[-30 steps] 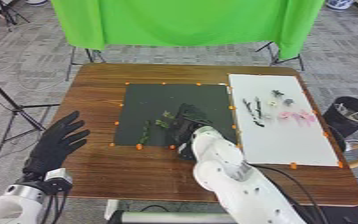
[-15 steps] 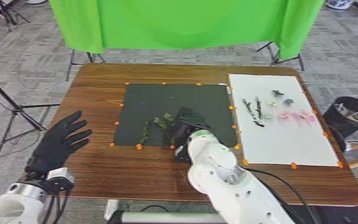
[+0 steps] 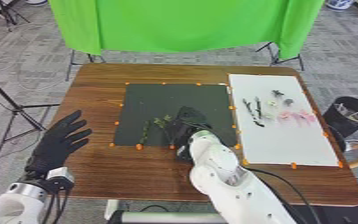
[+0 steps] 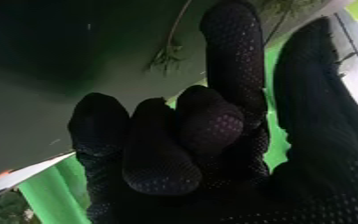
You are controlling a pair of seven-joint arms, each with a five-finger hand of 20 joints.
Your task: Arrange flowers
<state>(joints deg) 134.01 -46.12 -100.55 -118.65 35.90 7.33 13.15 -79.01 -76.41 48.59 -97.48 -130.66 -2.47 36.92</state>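
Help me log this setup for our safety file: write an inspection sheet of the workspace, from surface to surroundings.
Surface: brown table, bearing a black mat and, to its right, a white sheet; orange markers line their edges.
Job's things: green sprigs on the mat; dark twigs and pink flowers on the sheet.
Clutter: a dark bin with things in it, beside the table's right edge.
Hands: left hand open, left of the mat; right hand over the mat, beside the sprigs.
Cables: a black cable near the right arm.
Surroundings: green cloth beyond the table; a stand to its left.
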